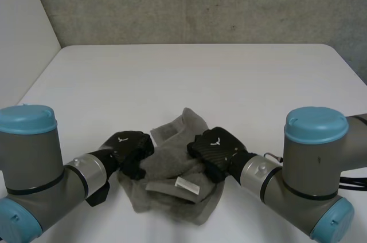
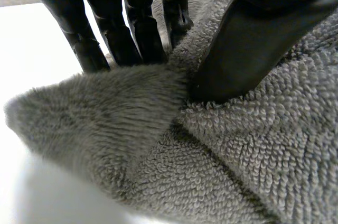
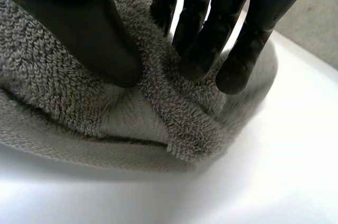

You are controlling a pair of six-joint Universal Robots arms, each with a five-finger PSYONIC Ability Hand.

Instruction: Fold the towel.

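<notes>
Judging by the loose terry pile, the towel (image 1: 172, 177) is expected to be light, soft and floppy (it will sag wherever unsupported), neither slippery nor fragile. Hold is best taken at edges or corners. It is seen as a grey crumpled heap with a small white label (image 1: 186, 185), lying on the white table (image 1: 189, 82) between the left hand (image 1: 131, 150) and the right hand (image 1: 215, 148). A raised fold is pinched between the left hand's thumb and fingers (image 2: 132, 39). A ridge by a hemmed edge is pinched likewise by the right hand.
</notes>
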